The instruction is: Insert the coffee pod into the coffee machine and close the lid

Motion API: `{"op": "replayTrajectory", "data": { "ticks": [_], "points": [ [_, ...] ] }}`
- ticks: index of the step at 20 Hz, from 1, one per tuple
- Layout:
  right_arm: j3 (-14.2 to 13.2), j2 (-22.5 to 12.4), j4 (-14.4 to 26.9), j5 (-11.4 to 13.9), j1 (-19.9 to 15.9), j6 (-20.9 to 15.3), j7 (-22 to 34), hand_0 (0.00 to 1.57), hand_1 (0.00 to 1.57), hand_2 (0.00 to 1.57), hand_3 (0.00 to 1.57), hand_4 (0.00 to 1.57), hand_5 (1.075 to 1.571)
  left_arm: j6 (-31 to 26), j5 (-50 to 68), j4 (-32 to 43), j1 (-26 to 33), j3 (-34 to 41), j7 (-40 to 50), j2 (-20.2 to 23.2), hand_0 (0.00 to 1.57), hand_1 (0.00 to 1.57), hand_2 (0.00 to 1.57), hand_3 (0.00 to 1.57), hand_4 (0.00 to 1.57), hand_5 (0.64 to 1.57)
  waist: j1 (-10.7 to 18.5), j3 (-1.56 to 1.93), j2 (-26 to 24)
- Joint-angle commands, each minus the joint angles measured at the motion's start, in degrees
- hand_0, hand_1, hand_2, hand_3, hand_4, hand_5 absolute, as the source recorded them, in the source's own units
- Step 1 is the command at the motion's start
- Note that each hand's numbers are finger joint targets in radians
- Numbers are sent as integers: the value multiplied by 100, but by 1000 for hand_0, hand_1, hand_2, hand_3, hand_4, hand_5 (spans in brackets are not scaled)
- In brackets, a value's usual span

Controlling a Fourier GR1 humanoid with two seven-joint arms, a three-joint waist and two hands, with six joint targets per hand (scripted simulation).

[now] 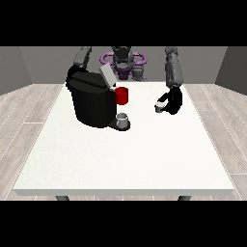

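Front view: pod in hand, machine waiting with lid up

Front view shows the hand at the view's right (171,101) right of frame centre, just above the white worktop (125,159), with a small pale object at its inner side, apparently the coffee pod (158,107). Its fingers seem curled round the pod (too small to judge beyond that). The black coffee machine (91,102) stands left of centre, its grey lid (107,76) tilted up and open. A red part (122,95) shows at the machine's front, with a small grey cup (122,117) below it.

From the pod, the machine's open top lies toward the frame's left and somewhat higher, so the coming move is probably a carry leftward and up. The other hand is hidden behind the machine; its state cannot be told.
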Motion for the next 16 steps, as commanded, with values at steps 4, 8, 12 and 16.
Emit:
{"op": "replayTrajectory", "data": {
  "ticks": [4,8,12,16],
  "points": [
    [-116,27,374,-12,-18,-39,-230,0,0,0,0,430,1571,-633,51,-207,-399,-41,-416,37,1477,1477,1470,1410,632,1571,138,-7,-191],
    [-312,-122,786,-173,124,117,-98,0,0,0,0,438,1571,-969,-62,-481,-718,-237,147,-165,1342,1342,1397,1362,593,1571,136,-3,-726],
    [-246,51,1010,-128,-96,10,-204,0,0,0,0,490,1571,-1330,14,-639,-1178,-163,376,-177,1258,1258,1321,1297,529,1571,189,-4,-704],
    [-172,-54,936,-100,-51,77,17,0,0,0,0,443,1571,-1552,-7,-749,-982,-170,-33,-62,1252,1252,1329,1292,573,1571,266,-7,-871]
  ]
}}
